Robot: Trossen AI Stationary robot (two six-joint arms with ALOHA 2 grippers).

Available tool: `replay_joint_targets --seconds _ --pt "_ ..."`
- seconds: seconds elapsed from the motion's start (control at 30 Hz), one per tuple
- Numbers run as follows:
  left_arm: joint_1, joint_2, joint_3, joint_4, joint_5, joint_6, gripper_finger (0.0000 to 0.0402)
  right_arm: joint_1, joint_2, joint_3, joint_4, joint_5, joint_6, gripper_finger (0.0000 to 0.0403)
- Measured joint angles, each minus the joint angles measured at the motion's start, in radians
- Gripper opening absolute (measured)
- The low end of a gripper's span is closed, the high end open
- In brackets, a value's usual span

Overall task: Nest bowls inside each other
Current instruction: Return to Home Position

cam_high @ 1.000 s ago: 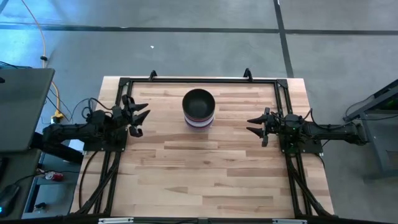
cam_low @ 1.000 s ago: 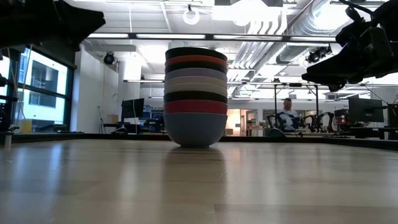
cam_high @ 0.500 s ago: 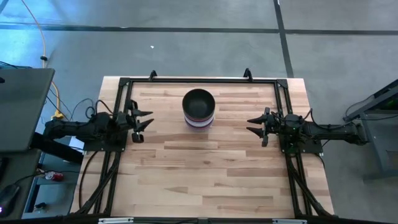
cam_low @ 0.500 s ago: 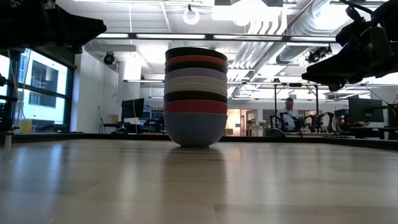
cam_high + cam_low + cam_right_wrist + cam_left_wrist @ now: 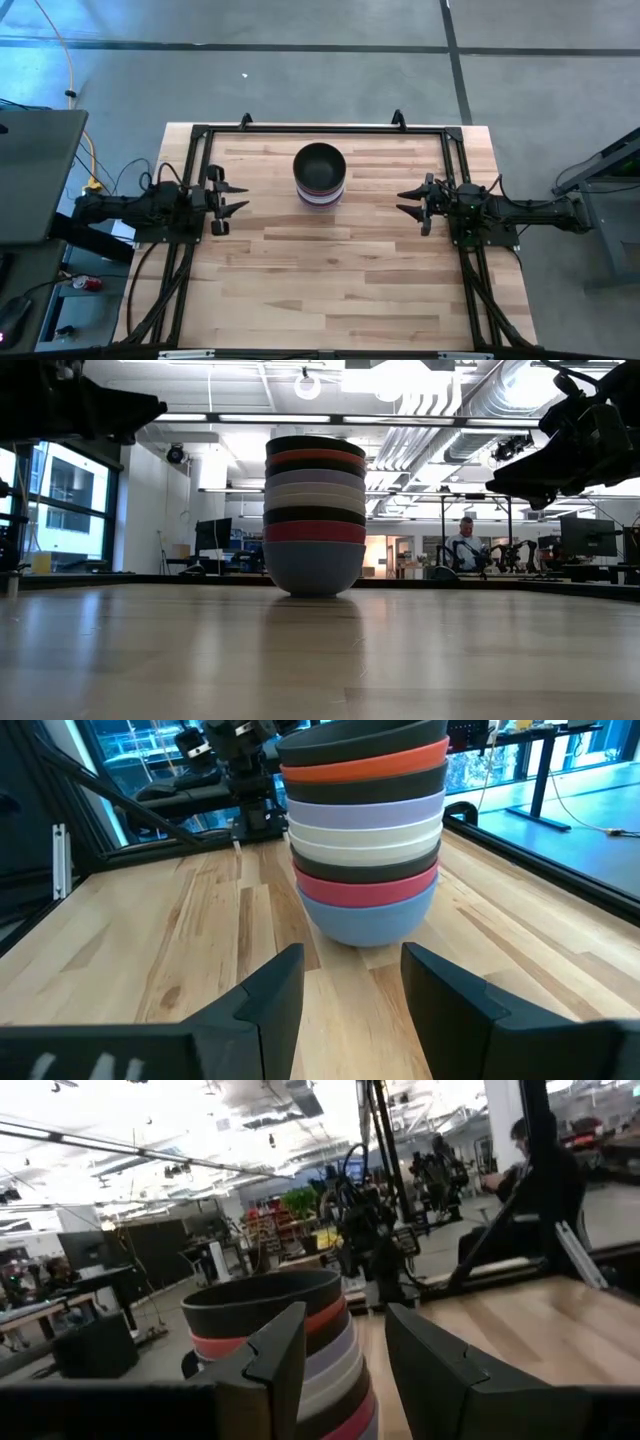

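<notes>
The bowls stand nested in one stack (image 5: 320, 175) at the table's far middle, resting on the blue bottom bowl (image 5: 314, 568). Upward the low view shows magenta, black, white, lavender, black and red rims, with a black bowl (image 5: 319, 164) on top. The stack also shows in the left wrist view (image 5: 285, 1345) and the right wrist view (image 5: 365, 830). My left gripper (image 5: 232, 196) is open and empty, left of the stack. My right gripper (image 5: 408, 201) is open and empty, right of the stack.
A black metal frame (image 5: 320, 128) runs along the table's far edge and down both sides, under the arms. Bare wooden tabletop (image 5: 330, 280) lies on the near side of the stack. A person (image 5: 463, 540) sits far off in the room.
My left gripper has moved down and a little toward the near edge, and has turned level. It stays open. The stack and my right gripper have kept still.
</notes>
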Motion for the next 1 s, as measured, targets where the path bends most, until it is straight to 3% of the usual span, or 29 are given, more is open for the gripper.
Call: replay_joint_targets --seconds 0.53,1.0 --pt "0.007 -0.031 0.000 -0.184 -0.022 0.036 0.0127 0.000 0.000 0.000 0.000 -0.055 0.028 0.0161" --pt "0.076 -0.032 0.000 -0.180 -0.009 -0.043 0.0126 0.000 0.000 0.000 0.000 -0.054 0.026 0.0161"
